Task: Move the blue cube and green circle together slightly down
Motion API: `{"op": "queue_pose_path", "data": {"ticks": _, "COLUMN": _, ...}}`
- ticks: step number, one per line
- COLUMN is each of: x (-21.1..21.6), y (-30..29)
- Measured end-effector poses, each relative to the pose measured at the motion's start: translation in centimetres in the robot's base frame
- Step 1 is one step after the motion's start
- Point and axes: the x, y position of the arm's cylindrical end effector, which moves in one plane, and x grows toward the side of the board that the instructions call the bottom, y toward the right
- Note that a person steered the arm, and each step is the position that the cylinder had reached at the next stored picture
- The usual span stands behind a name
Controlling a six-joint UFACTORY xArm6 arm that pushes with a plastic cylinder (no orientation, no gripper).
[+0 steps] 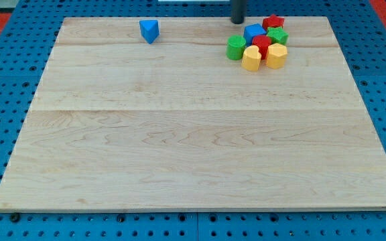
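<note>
Wooden counter (193, 134) seen on blue pegboard. No pincer is fitted, so no open or closed state can be reported; only a dark rod is seen, entering at the view's top, its tip (237, 21) at the counter's upper edge.

Landmark taken: blue cube (254, 31).

- Tip: just beside the blue cube, toward the view's upper left; contact cannot be confirmed.
- Green circle (236, 47): against the blue cube's lower-left side, apparently touching.
- Red block (262, 45): directly below the blue cube, pressed close.
- Second red block (272, 22): above-right of the blue cube, shape hard to make out.
- Green block (278, 35): right of the blue cube.
- Yellow heart-like block (251, 59): below the blue cube, beside the green circle.
- Second yellow block (277, 56): lower right of the blue cube.
- Blue triangular block (149, 30): well apart, toward the view's left of the blue cube.

7 blocks are packed in 1 cluster; 2 are the task's own.

Handling, judged: the blocks are taken to be small, rigid and light, sliding easily on smooth wood. Nothing can be grasped; they must be pushed. The push is best applied on the upper faces, near the seam between blue cube and green circle, so both are driven down together. The round green piece is expected to roll off sideways if struck off-centre. The red and yellow blocks below are likely to be carried along.
</note>
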Motion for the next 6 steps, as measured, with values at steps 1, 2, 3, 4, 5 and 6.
{"op": "queue_pose_path", "data": {"ticks": 1, "x": 1.8, "y": 2.8}}
{"op": "queue_pose_path", "data": {"ticks": 2, "x": 4.7, "y": 0.9}}
{"op": "queue_pose_path", "data": {"ticks": 3, "x": 6.4, "y": -0.3}}
{"op": "queue_pose_path", "data": {"ticks": 4, "x": 6.7, "y": -4.7}}
{"op": "queue_pose_path", "data": {"ticks": 5, "x": 8.6, "y": -5.4}}
{"op": "queue_pose_path", "data": {"ticks": 6, "x": 11.4, "y": -4.9}}
